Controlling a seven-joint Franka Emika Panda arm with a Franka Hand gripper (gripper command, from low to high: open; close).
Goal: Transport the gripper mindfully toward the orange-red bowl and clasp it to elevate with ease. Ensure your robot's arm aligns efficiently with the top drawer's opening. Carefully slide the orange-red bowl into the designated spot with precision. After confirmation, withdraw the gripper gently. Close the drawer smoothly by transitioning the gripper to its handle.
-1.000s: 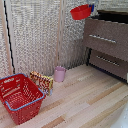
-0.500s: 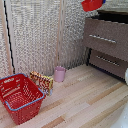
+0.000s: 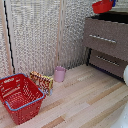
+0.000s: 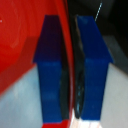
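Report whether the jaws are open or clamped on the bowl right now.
Clamped. In the wrist view the two blue fingertips press either side of the orange-red bowl's rim, with only the rim between them; the exterior view shows the bowl held aloft above the cabinet.

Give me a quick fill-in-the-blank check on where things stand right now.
1. The pincer is shut on the rim of the ____.
2. The bowl hangs above the ____.
3. On the floor, the pink cup stands beside the ____ basket.

Missing words: bowl; dresser; red
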